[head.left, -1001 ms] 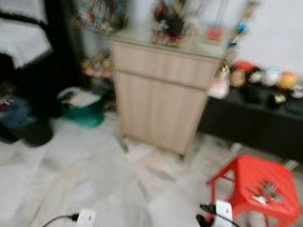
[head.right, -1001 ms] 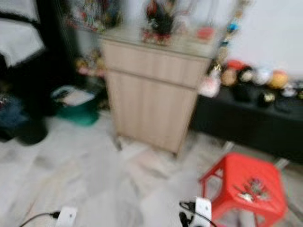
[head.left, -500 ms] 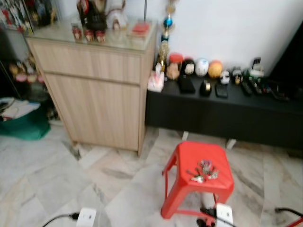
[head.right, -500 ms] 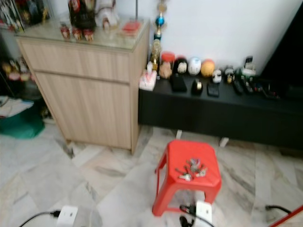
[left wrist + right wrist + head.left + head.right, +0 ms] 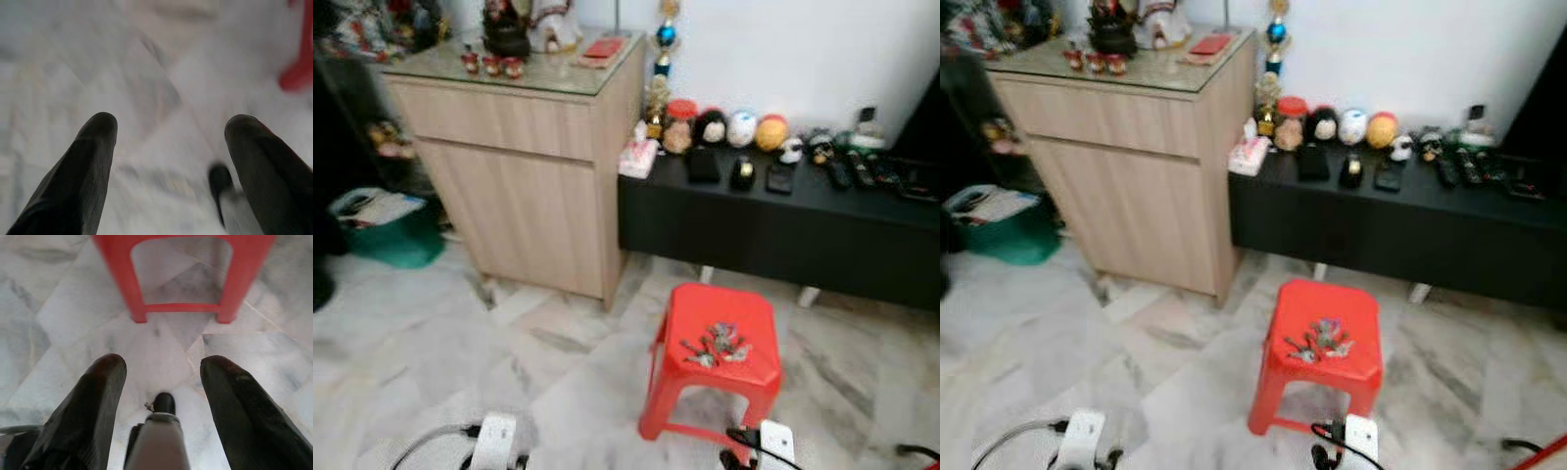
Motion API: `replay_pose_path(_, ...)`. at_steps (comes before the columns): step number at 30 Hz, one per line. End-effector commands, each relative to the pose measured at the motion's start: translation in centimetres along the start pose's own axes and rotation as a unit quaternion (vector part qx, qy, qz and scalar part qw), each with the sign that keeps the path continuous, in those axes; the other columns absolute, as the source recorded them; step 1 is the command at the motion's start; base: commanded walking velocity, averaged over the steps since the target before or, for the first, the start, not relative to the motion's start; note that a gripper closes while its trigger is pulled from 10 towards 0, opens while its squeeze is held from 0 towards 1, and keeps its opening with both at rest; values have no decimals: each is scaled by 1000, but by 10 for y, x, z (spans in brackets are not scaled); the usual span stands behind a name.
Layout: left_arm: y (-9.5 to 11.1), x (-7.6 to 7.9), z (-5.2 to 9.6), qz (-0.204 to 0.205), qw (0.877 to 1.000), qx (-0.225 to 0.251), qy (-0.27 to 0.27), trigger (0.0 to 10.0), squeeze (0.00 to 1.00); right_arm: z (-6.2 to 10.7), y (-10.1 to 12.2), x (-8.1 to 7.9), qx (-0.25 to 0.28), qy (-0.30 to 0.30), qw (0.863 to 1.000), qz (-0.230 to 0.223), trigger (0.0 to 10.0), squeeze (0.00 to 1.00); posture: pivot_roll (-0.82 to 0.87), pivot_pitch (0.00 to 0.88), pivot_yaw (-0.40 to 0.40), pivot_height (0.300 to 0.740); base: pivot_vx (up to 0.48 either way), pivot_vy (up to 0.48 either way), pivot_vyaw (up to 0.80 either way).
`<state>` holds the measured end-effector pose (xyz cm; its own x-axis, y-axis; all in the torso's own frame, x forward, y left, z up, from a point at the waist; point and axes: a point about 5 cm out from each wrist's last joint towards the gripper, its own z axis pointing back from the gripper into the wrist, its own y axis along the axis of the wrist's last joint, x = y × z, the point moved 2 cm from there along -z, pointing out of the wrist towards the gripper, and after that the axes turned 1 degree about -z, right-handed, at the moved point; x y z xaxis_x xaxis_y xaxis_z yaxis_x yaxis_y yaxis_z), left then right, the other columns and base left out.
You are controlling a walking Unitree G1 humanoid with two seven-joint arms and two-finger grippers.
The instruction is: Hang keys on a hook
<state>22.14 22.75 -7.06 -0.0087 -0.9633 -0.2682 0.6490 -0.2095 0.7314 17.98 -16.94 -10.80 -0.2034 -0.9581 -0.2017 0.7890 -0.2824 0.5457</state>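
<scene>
A bunch of keys (image 5: 716,344) lies on top of a small red plastic stool (image 5: 759,367) that stands on the marble floor just right of centre. Both arms hang low in front of me. My right gripper (image 5: 161,363) is open and points down at the floor just before the stool (image 5: 181,307), with nothing between its fingers. To the left of the stool, my left gripper (image 5: 168,132) is open too and hangs over bare tiles; one red stool leg (image 5: 298,73) shows at that view's edge.
A light wooden cabinet (image 5: 533,166) with figurines on its glass top stands at the back left. Beside it runs a low black bench (image 5: 773,230) that carries small ornaments and remotes. A green bin (image 5: 386,235) sits at the far left. Cables are plugged in at my wrists.
The camera has swung right and then a little back left, and the blur has cleared. The stool with the keys now sits nearer the middle. The keys have not moved.
</scene>
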Motion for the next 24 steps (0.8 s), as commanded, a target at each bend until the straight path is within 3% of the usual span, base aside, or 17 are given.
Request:
replay_pose_path(1, 16, -9, -3, 8, 999, 39, 17, 10000, 0, 0, -1, -2, -1, -1, 1000, -1, 10000, 0, 39, 0, -41, 740, 0, 0, 0)
replay_pose_path(6, 31, -13, -4, 17, 997, 77, 21, 10000, 0, 0, -3, -3, -2, 4, 1000, 0, 10000, 0, 40, 0, -40, 740, 0, 0, 0)
replay_pose_path(9, 41, -8, -4, 33, 994, 107, 10, 10000, 0, 1, -2, 0, 0, 3, 1000, 1, 10000, 0, 31, 0, -37, 740, 0, 0, 0)
replay_pose_path(15, 39, 6, 1, 35, 992, 124, -18, 10000, 0, 1, 1, 4, 7, 2, 1000, 2, 10000, 0, 20, 0, -52, 740, 0, 0, 0)
replay_pose_path(19, 11, 3, 5, 52, 996, 69, -1, 10000, 0, 1, 5, 8, 10, -1, 1000, 7, 10000, 0, 24, 0, -74, 740, 0, 0, 0)
replay_pose_path(20, -9, 4, 8, 48, 999, 22, 2, 10000, 0, 1, 6, 10, 8, -3, 1000, 11, 10000, 0, 20, 0, -80, 740, 0, 0, 0)
replay_pose_path(24, -36, 16, 17, 9, 999, -28, -30, 10000, 0, 3, 4, 14, 3, -6, 1000, 15, 10000, 0, 16, 0, -80, 740, 0, 0, 0)
